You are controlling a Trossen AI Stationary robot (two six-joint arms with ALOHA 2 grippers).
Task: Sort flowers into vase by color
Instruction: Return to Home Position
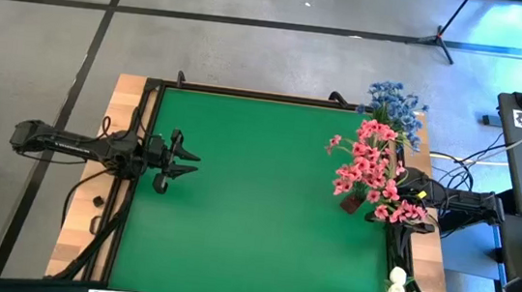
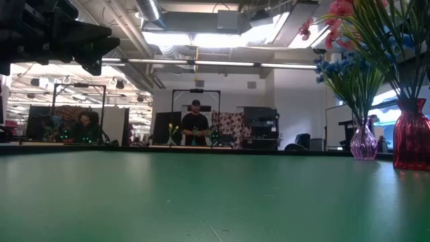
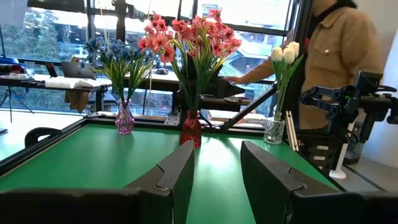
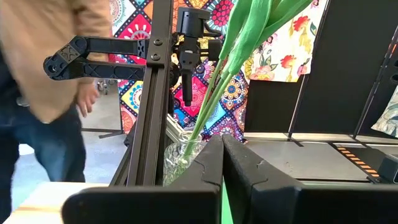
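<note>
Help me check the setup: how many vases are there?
3, along the table's right edge: a purple vase with blue flowers at one end, a red vase with pink flowers midway, a clear vase with white buds at the other end.

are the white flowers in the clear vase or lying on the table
In the vase. The white flowers stand upright, their green stems running down into the transparent vase.

You see blue flowers (image 3: 118, 53) in a purple vase (image 3: 125, 118), pink flowers (image 3: 186, 34) in a red vase (image 3: 191, 127), white buds (image 3: 284, 54), and a green tabletop (image 3: 93, 155).
</note>
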